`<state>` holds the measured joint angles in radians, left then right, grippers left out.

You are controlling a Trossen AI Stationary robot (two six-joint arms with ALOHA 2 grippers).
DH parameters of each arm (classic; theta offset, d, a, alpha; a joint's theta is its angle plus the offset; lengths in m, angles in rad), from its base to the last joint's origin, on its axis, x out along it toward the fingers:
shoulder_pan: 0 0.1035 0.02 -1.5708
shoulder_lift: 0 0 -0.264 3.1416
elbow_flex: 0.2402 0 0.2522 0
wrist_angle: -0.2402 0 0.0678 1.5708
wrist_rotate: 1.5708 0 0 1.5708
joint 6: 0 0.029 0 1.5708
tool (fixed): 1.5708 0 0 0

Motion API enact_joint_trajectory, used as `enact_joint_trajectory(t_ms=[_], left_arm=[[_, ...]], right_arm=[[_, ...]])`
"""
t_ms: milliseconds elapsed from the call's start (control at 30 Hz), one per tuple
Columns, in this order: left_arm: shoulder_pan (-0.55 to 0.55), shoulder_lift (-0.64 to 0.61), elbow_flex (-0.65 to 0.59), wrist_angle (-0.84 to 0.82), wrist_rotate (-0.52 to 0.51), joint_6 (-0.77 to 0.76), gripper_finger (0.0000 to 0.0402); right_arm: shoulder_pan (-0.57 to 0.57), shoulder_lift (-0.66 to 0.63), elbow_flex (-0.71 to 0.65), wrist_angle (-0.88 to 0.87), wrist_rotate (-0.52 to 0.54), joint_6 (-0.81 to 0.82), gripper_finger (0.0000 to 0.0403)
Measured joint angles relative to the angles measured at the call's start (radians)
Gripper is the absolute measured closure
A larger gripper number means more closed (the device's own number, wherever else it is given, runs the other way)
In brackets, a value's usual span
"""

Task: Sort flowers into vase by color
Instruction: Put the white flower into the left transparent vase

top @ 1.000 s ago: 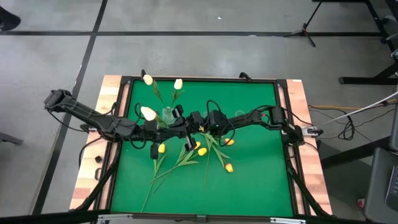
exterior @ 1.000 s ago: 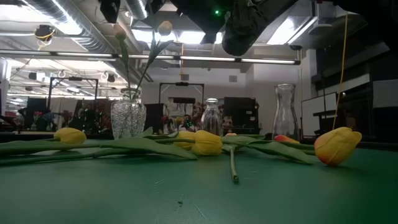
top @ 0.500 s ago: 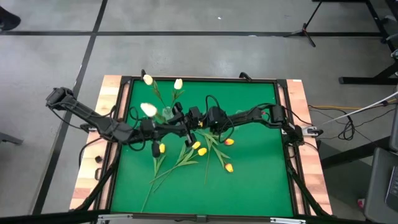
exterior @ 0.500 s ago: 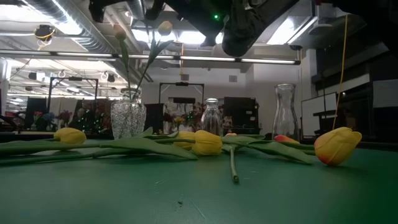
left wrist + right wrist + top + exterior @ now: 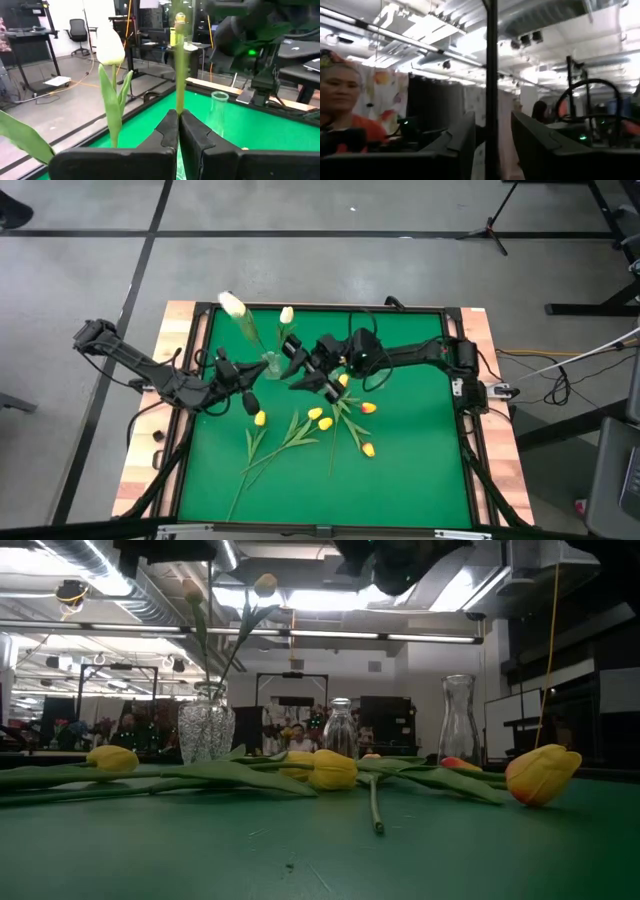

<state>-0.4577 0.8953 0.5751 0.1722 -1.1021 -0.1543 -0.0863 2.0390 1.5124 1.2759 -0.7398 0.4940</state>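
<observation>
Here the left gripper [image 5: 243, 373] hangs over the bench's [image 5: 420, 480] left half, just beside the cut-glass vase [image 5: 271, 363], its fingers [image 5: 167, 131] pressed together on a green stem [image 5: 179, 75]. That stem rises from the fingers to a white tulip [image 5: 232, 304] out past the bench's far edge in the high view. In the left wrist view a second white tulip [image 5: 110, 46] stands upright nearby on its own leafy stem; the high view shows its bud [image 5: 287, 314] above the vase.

The right gripper [image 5: 318, 367] is up off the bench near its middle, close to the vase on the other side. Its fingers [image 5: 461, 140] stand partly apart, and a thin dark line runs up between them in the right wrist view without either finger clearly touching it; what that line is, I cannot tell.

On the green mat lie the loose flowers: yellow tulips [image 5: 260, 418] and [image 5: 325, 423], another yellow one [image 5: 368, 449] nearer the front, and an orange-yellow one [image 5: 368, 408], their stems and leaves crossing. In the low view two clear bottles [image 5: 458, 720] stand behind them, and a person [image 5: 340, 100] shows in the room beyond
</observation>
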Motion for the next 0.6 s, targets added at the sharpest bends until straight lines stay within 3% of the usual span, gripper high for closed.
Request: enact_joint_trajectory(t_ms=[100,167,333,500,600], left_arm=[[0.007,-0.001,0.0,0.0,-0.003,-0.002,0.0401],[0.015,-0.001,0.0,-0.007,-0.063,-0.025,0.0401],[0.037,-0.001,-0.008,0.0,-0.097,-0.026,0.0401],[0.043,-0.044,-0.141,0.128,-0.128,-0.027,0.0401],[0.043,-0.107,-0.255,0.275,-0.114,-0.018,0.0401]], right_arm=[[-0.006,-0.021,0.0,-0.102,-0.014,-0.003,0.0283],[-0.008,-0.034,-0.001,-0.16,-0.015,-0.002,0.0285],[-0.006,-0.133,-0.002,-0.306,-0.106,-0.015,0.0286],[0.017,-0.294,-0.002,-0.526,-0.169,-0.126,0.0286],[0.029,-0.436,-0.001,-0.777,-0.136,-0.27,0.0286]])
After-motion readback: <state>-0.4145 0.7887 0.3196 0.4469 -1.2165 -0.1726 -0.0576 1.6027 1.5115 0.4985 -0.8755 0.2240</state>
